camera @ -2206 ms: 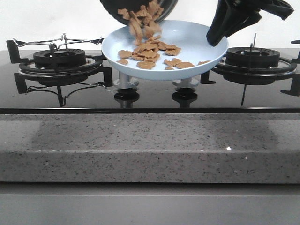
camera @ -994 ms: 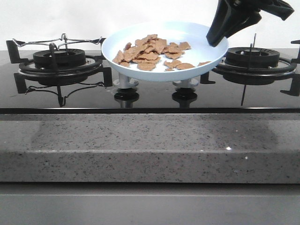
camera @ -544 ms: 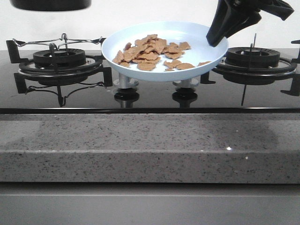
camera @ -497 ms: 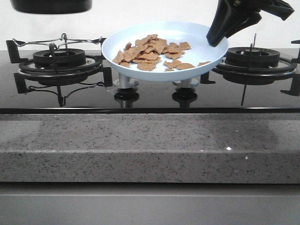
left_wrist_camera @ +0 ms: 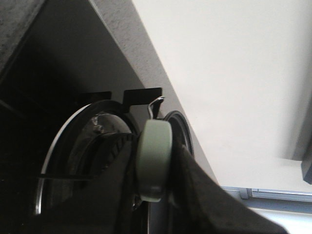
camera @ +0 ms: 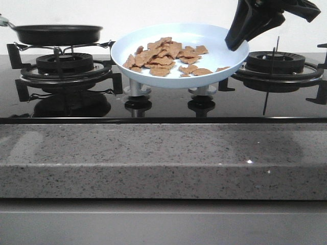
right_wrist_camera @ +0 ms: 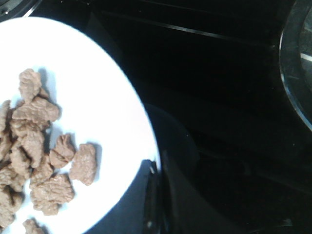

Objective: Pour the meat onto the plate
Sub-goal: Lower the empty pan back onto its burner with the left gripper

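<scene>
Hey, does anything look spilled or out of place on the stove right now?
Nothing looks spilled. The meat all lies on the plate, none on the cooktop. The one odd thing: the plate is held above the stove by the right gripper at its rim, tipped slightly forward. The frying pan is being lowered over the left burner by the left gripper.

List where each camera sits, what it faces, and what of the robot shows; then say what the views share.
Front: low before the counter, facing the stove; plate of meat, pan, right gripper.
Left wrist: on the left arm, facing the pan handle between its fingers.
Right wrist: on the right arm, facing the plate rim in its gripper.
Shared: front and right wrist both show plate and meat.
</scene>
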Available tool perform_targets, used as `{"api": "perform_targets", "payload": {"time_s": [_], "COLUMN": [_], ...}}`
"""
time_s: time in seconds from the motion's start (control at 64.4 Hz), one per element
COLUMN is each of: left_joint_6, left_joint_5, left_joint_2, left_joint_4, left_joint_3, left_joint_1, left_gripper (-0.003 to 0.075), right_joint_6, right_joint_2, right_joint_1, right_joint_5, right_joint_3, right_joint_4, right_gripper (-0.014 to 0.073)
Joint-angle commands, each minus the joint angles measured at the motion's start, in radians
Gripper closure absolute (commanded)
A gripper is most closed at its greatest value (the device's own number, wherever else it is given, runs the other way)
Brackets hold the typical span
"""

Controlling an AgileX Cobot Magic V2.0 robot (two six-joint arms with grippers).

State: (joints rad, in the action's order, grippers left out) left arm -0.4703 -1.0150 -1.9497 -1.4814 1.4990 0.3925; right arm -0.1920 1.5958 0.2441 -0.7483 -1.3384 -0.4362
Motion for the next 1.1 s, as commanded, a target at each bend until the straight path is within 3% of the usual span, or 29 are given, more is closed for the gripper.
{"api": "perform_targets", "payload": {"time_s": [0.0,0.14,0.249,0.373,0.45,0.497,0.777,0.885,1.025,1.087], "left_joint_6": [0.003,0.003,0.003,0.003,0.003,0.003,0.004,0.011,0.027,0.027], "left_joint_5": [-0.026,-0.026,-0.026,-0.044,-0.068,-0.090,-0.252,-0.253,-0.253,-0.253], "left_joint_2": [0.051,0.051,0.051,0.051,0.051,0.051,0.061,0.081,0.116,0.134], "left_joint_4": [-0.075,-0.070,-0.057,-0.030,-0.007,0.014,0.158,0.231,0.272,0.274], "left_joint_3": [0.029,0.029,0.029,0.035,0.042,0.051,0.074,0.074,0.074,0.074], "left_joint_1": [-0.007,-0.007,-0.007,-0.001,0.001,0.003,0.006,0.003,0.003,0.003], "left_gripper": [0.0740,0.0700,0.0544,0.0269,0.0161,0.0135,0.0134,0.0158,0.0360,0.0510], "right_joint_6": [-0.006,-0.006,-0.006,-0.006,-0.006,-0.006,-0.006,-0.006,-0.006,-0.006], "right_joint_2": [-0.046,-0.046,-0.046,-0.046,-0.046,-0.046,-0.046,-0.046,-0.046,-0.046], "right_joint_1": [-0.001,-0.001,-0.001,-0.001,-0.001,-0.001,-0.001,-0.001,-0.001,-0.001], "right_joint_5": [0.045,0.045,0.045,0.045,0.045,0.045,0.045,0.045,0.045,0.045], "right_joint_3": [-0.027,-0.027,-0.027,-0.027,-0.027,-0.027,-0.027,-0.027,-0.027,-0.027], "right_joint_4": [-0.030,-0.030,-0.030,-0.030,-0.030,-0.030,-0.030,-0.030,-0.030,-0.030], "right_gripper": [0.0654,0.0654,0.0654,0.0654,0.0654,0.0654,0.0654,0.0654,0.0654,0.0654]}}
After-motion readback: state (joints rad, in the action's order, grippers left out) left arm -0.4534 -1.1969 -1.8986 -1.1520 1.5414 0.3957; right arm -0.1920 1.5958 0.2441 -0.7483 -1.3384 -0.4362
